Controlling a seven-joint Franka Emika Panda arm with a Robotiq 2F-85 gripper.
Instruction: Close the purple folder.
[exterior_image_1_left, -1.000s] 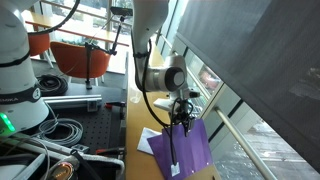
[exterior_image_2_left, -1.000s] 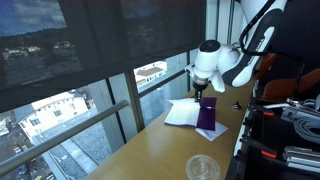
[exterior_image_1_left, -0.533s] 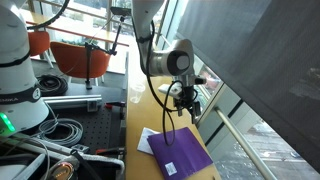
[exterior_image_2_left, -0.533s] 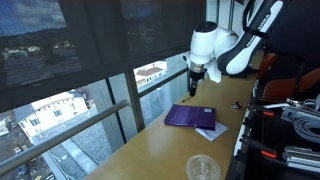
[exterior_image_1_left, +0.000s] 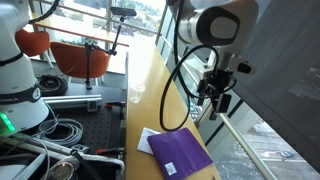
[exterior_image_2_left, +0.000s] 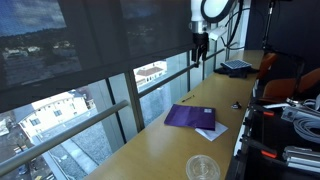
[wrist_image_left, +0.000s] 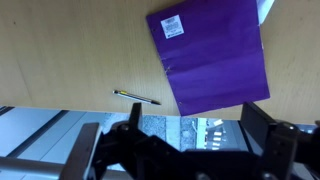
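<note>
The purple folder (exterior_image_1_left: 180, 155) lies flat and shut on the wooden table, purple cover up, in both exterior views (exterior_image_2_left: 190, 118). In the wrist view (wrist_image_left: 210, 50) it shows a small white label near one corner. A white sheet (exterior_image_1_left: 148, 140) sticks out from under it (exterior_image_2_left: 212, 131). My gripper (exterior_image_1_left: 215, 98) hangs high above the table, well clear of the folder, near the window (exterior_image_2_left: 200, 50). Its fingers stand wide apart with nothing between them (wrist_image_left: 175, 140).
A pen (wrist_image_left: 135, 97) lies on the table beside the folder (exterior_image_2_left: 237, 105). A clear cup (exterior_image_2_left: 203, 168) stands near the table's near end. A window with a dark blind (exterior_image_1_left: 260, 60) runs along the table. Cables (exterior_image_1_left: 60, 135) and orange chairs (exterior_image_1_left: 75, 55) lie on the other side.
The folder's raised cover has come down and the folder now lies shut. My gripper has let go and risen high, away from the folder toward the window.
</note>
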